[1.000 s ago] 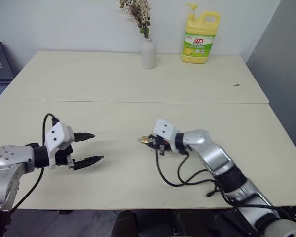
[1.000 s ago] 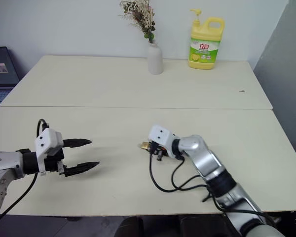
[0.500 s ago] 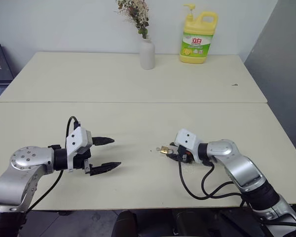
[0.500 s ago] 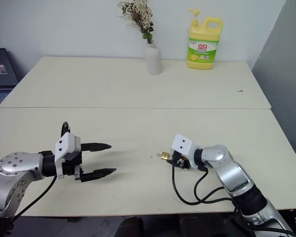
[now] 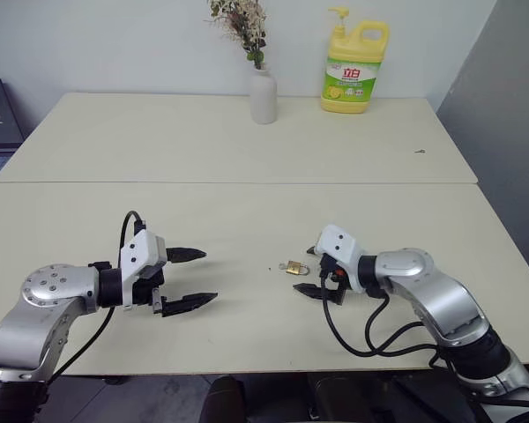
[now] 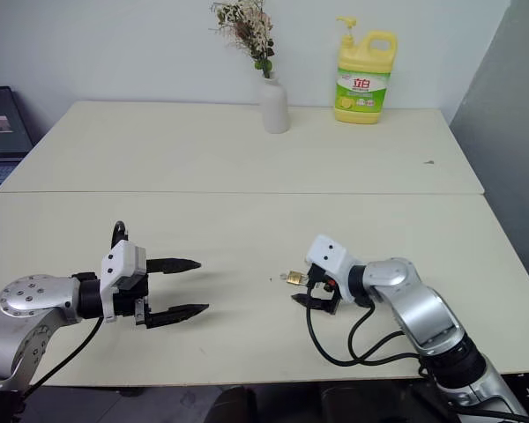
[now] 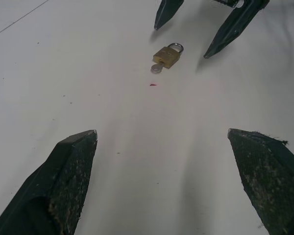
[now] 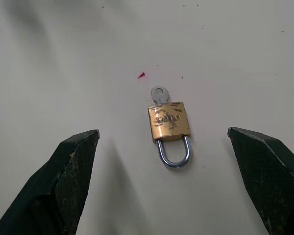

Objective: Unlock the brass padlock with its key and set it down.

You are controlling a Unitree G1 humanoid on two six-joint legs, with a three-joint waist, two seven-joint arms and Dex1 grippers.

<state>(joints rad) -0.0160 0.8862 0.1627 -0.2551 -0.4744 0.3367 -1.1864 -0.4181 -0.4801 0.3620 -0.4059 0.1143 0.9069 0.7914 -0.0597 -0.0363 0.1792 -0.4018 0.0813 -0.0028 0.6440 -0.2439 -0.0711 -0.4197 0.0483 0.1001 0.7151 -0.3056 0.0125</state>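
- Since a second ago, the right gripper (image 5: 310,272) has let go of the brass padlock (image 5: 293,267) and drawn back a little; its two black fingers now stand spread wide with nothing between them, their tips flanking the lock's shackle side without touching it.
- At that earlier moment those fingers were closed over the padlock; half a second ago they were only part-way apart.
- That padlock lies flat on the cream table (image 5: 247,220), on its own, shackle end turned toward the right gripper.
- A small silvery key (image 8: 159,93) sticks out of the padlock's body on the end opposite the shackle, seen in the right wrist view.
- The shackle (image 8: 174,152) looks seated in the body at both legs, though whether it is latched cannot be told.
- A tiny red speck (image 8: 141,75) sits on the table just beyond the key end of the padlock.
- The left gripper (image 5: 190,278) is well apart from the padlock, on the key side, pointing toward it; its fingers are spread wide and hold nothing.
- Far behind the padlock, a white vase of dried flowers (image 5: 264,92) and a yellow detergent bottle (image 5: 356,70) stand near the wall.
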